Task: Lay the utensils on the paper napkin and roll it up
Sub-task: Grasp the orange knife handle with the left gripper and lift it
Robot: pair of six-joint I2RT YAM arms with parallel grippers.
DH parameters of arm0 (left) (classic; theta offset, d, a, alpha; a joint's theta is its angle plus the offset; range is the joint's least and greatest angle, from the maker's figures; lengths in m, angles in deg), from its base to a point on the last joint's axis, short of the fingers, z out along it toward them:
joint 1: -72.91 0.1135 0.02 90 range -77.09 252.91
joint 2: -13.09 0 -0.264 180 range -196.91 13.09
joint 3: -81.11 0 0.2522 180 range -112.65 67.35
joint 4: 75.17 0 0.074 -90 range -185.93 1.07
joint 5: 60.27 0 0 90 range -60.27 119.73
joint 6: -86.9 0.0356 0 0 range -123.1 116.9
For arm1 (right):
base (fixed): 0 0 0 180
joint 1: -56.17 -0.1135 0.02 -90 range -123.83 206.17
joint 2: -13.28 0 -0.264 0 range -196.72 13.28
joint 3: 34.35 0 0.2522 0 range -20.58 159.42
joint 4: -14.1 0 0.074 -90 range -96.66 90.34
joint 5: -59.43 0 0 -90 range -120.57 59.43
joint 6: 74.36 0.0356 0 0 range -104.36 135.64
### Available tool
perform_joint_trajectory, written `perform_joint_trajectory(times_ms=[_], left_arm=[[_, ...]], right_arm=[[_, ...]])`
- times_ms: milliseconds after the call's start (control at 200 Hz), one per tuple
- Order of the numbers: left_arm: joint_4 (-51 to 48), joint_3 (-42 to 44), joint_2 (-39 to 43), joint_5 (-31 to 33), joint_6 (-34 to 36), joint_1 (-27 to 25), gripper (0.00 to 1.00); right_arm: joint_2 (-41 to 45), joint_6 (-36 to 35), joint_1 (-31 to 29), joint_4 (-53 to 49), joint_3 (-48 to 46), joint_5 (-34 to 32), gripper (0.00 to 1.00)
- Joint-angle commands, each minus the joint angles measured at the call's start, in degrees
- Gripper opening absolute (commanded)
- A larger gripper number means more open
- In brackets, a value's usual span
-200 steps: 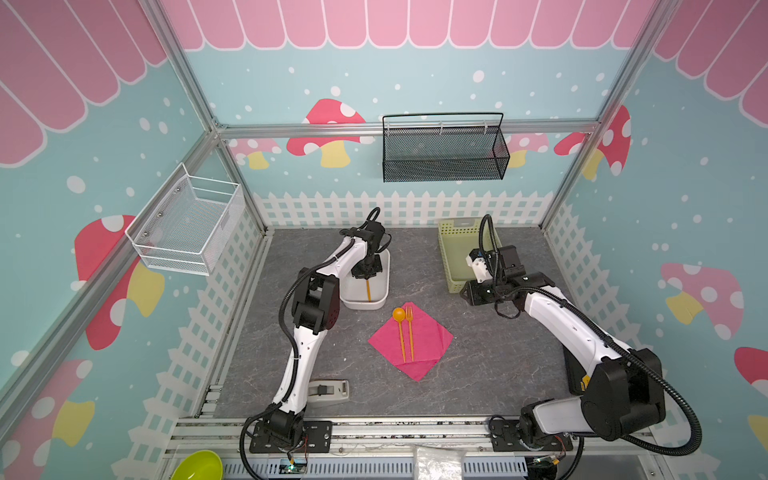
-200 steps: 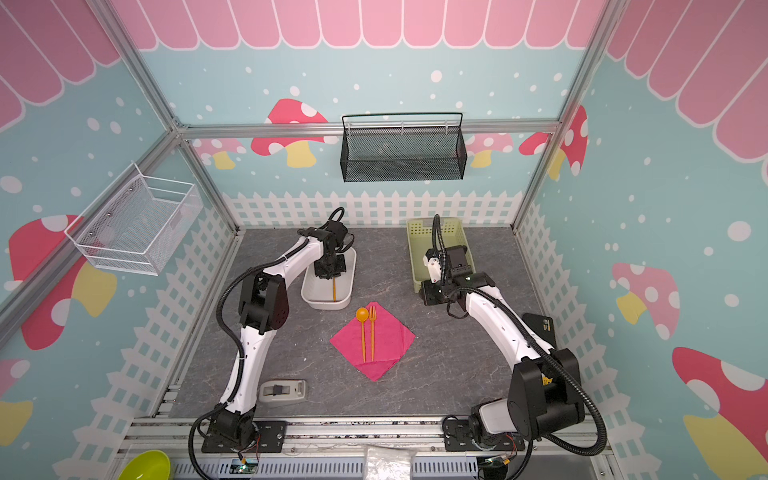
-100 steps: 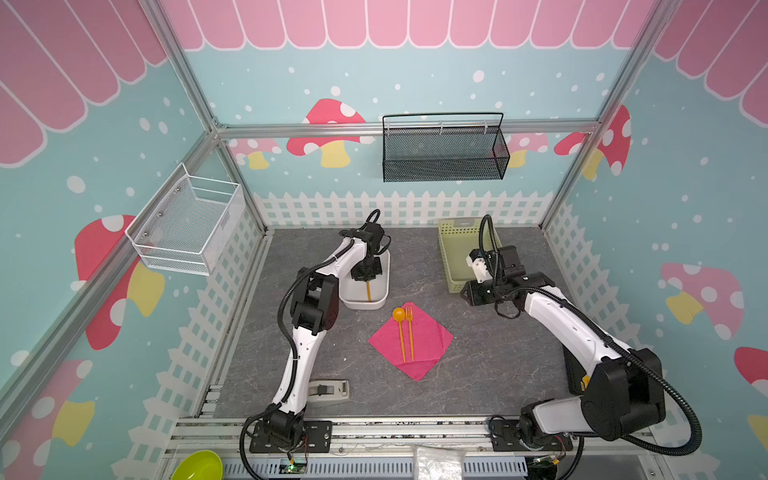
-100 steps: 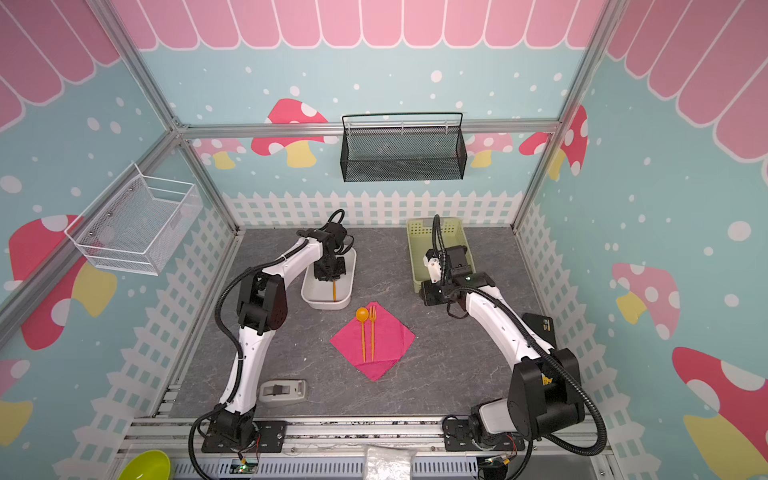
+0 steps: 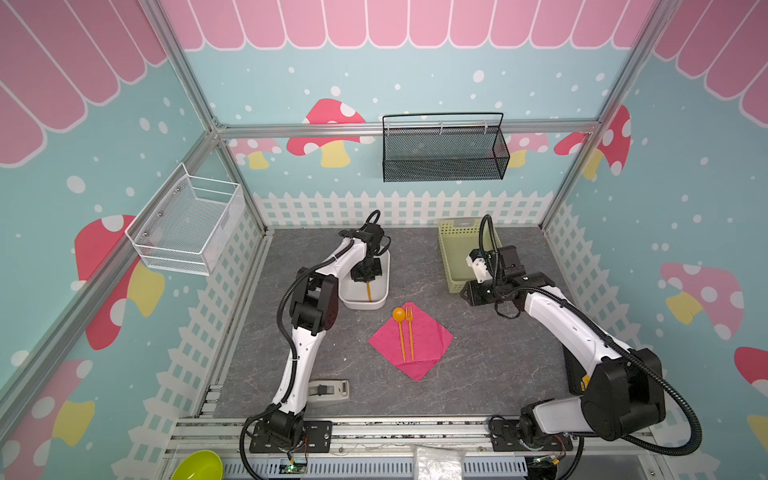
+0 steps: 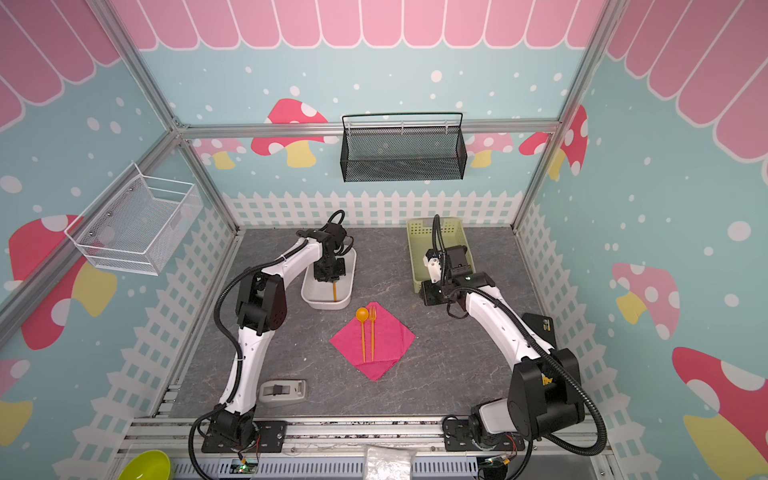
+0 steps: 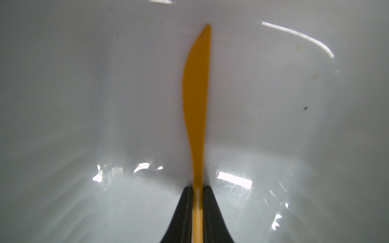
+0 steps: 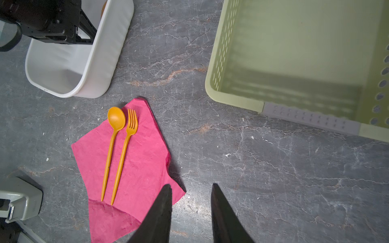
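Status: spoon [image 5: 400, 332] and fork [image 5: 410, 332] are down on the napkin [image 5: 432, 338], side by side and parallel, heads toward the white tub [image 5: 376, 306]. The spoon bowl sits right at the napkin's edge. The napkin lies flat mid-table, turned diamond-wise in both top views. One corner by the handle ends looks folded over in the right wrist view.

A third utensil is in play: an orange knife [image 7: 196, 84] inside the white tub. The left gripper [image 7: 197, 187] is down in the tub with both fingers pinched tight on the knife handle, blade pointing away from the wrist. Can't tell whether the knife is off the tub floor yet.

The right gripper [image 8: 191, 186] hangs above bare table between the napkin and the green basket [image 5: 449, 257], jaws partly apart, nothing between them.

Progress, as a judgement: two of three utensils placed, with the knife gripped but not yet placed. What's left is to lift the knife out, lay it beside the fork, then roll the napkin. Rolling is not started.
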Motion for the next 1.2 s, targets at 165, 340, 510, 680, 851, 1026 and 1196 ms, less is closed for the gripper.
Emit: perform_joint_trajectory(times_ms=[165,340,510,680,851,1026,1196], left_arm=[[-1.5,1.4,-3.0,-0.7,1.4,0.4,0.10],[-1.5,0.5,-2.5,-0.3,1.5,0.6,0.09],[-1.5,-0.8,-0.1,0.2,1.2,0.6,0.09],[-1.7,-0.9,3.1,1.0,0.9,0.6,0.09],[-2.1,-0.8,6.0,1.1,0.6,0.6,0.09],[-2.7,-0.8,8.5,1.4,0.5,0.4,0.09],[-2.9,0.4,11.0,1.7,0.2,0.1,0.09]], right_arm=[[-0.4,0.2,0.3,-1.1,1.7,-0.4,0.34],[-0.5,0.2,0.3,-1.1,1.9,-0.5,0.34],[-0.4,0.2,0.3,-1.2,2.3,-0.5,0.34],[-0.1,0.1,0.3,-1.3,2.3,-0.6,0.34],[0.6,-0.1,0.3,-1.6,2.6,-0.9,0.34],[1.5,-0.3,0.3,-2.0,2.6,-1.4,0.34],[2.3,-0.5,0.3,-2.2,2.4,-1.9,0.34]])
